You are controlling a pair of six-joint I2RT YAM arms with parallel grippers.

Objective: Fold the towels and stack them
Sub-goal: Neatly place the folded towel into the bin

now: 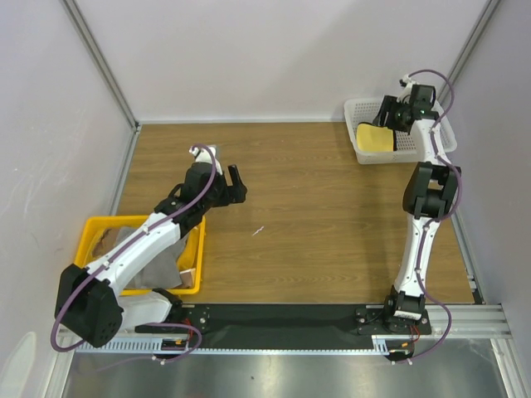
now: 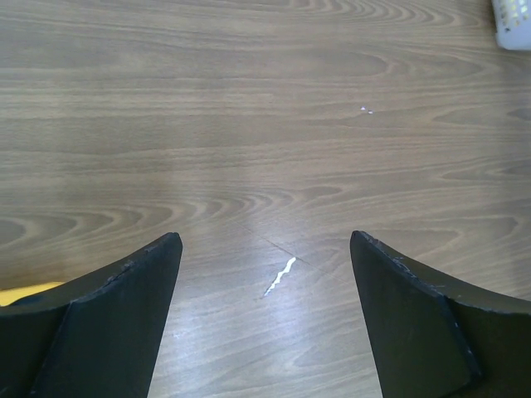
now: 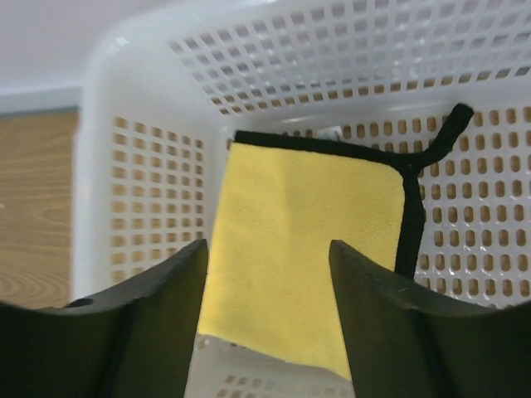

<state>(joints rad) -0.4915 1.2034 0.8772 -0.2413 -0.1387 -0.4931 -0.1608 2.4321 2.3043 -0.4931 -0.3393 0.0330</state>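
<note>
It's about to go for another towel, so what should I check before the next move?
1. Yellow towel lies flat inside the white mesh basket: ok.
2. Right gripper open, nothing pinched: ok.
3. Left gripper open and empty above the wooden table: ok.
4. Grey towel in the yellow tray has a free edge to grab: cannot tell, the left arm covers it.
5. All towels stacked together: not ok, the grey one sits apart in the tray.
</note>
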